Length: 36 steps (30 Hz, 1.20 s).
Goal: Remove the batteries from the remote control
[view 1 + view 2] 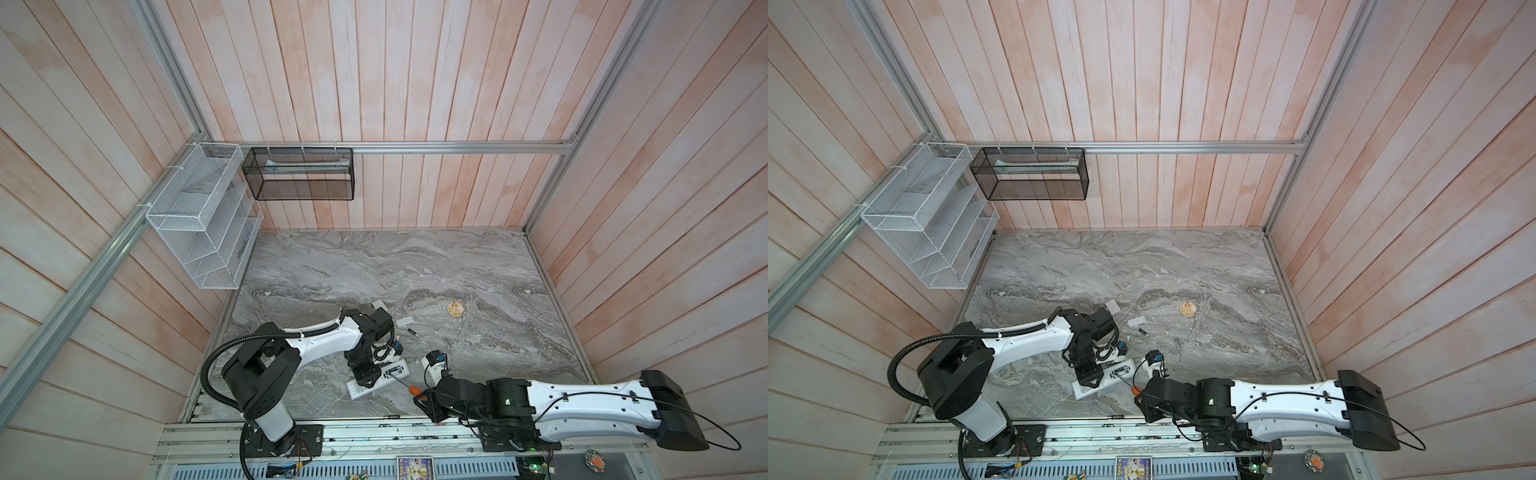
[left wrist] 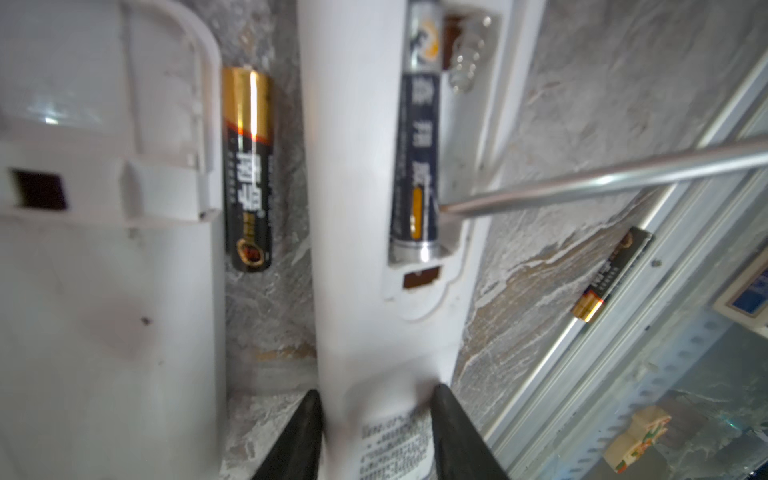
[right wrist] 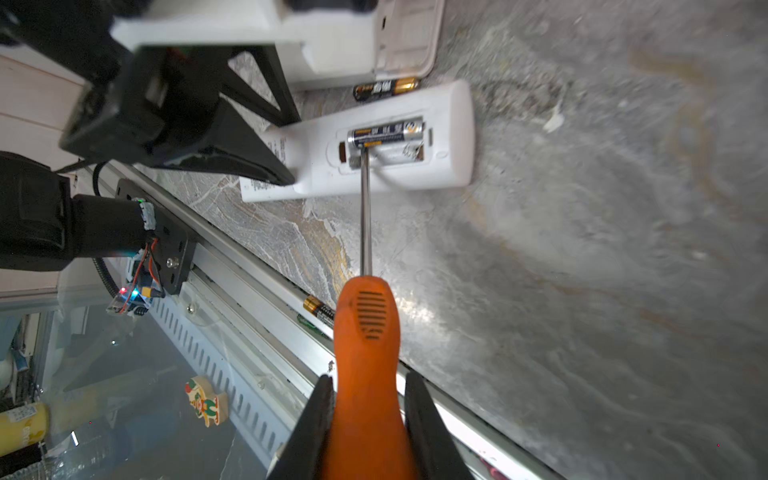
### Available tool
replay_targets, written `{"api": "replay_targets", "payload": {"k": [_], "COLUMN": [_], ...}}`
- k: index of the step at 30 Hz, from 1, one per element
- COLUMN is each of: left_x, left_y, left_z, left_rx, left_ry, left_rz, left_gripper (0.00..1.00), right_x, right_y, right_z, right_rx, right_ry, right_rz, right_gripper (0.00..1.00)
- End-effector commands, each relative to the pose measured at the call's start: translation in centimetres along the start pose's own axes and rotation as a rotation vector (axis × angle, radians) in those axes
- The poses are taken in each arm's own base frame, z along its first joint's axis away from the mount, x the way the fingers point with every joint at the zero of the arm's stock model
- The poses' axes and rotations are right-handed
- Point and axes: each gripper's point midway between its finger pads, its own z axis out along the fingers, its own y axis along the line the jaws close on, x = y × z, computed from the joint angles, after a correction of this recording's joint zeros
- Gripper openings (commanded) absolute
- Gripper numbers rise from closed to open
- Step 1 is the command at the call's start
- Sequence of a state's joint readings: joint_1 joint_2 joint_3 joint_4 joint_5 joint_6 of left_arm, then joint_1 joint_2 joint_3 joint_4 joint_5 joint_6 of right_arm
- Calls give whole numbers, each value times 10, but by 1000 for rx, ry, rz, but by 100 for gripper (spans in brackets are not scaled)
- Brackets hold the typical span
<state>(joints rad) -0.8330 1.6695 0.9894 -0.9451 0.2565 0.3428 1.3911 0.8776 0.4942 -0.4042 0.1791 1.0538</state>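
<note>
A white remote control [image 2: 353, 208] [image 3: 449, 137] [image 1: 356, 388] lies back-up on the marble table, its battery bay uncovered. My left gripper [image 2: 378, 411] [image 1: 365, 376] is shut on its lower end, a finger on each side. One of the batteries [image 2: 415, 166] [image 3: 386, 132] still sits in the bay. The slot beside it holds only its spring. My right gripper [image 3: 368, 386] [image 1: 422, 395] is shut on an orange-handled screwdriver [image 3: 365, 332] [image 2: 602, 178]. The screwdriver's tip rests in the bay against that battery. Loose batteries lie beside the remote [image 2: 248, 170] [image 3: 384, 88], at the front rail [image 2: 611, 274] [image 3: 319, 311], and farther back [image 1: 412, 331] [image 1: 1143, 331].
A second white remote [image 2: 104, 291] lies alongside, its bay uncovered too. A small white cover [image 1: 405, 321] [image 1: 1136, 321] and a round tan disc [image 1: 455, 309] [image 1: 1188, 309] lie farther back. Wire baskets, white [image 1: 199, 216] and black [image 1: 299, 174], hang on the wall. A metal rail [image 3: 257, 291] runs along the table's front edge.
</note>
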Motion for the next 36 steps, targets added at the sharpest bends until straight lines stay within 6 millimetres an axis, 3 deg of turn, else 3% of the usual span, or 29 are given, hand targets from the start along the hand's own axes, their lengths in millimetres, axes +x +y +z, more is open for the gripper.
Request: {"api": "replay_targets", "payload": {"k": [1,5,12,17,22,36], "left_x": [-22,-21,-25,-33,-31,-30], "left_y": [-11,-10,1,0,-1,15], "left_z": [12,14,6,-8,-6,-10], "left_rx": [70,70,25,35,51,25], "left_ry": [-68,-62,-99,-159,-156,-186], "left_rz": [36,33,0,2,3,-44], "left_gripper": [0,0,0,0,0,0], "right_x": [-16,-36,-50,-43,-31,-51], "right_y": [-86,-73,-55,-32,-5,37], "right_z": [-24,-30,-27,-10,8,5], "right_rx": [341,293,273,132,-19,-117], "right_ry": [-66,-80,-64,-12,52,57], "right_rz": [-40,-61,-115,-138,-190,-277], "right_gripper": [0,0,0,0,0,0]}}
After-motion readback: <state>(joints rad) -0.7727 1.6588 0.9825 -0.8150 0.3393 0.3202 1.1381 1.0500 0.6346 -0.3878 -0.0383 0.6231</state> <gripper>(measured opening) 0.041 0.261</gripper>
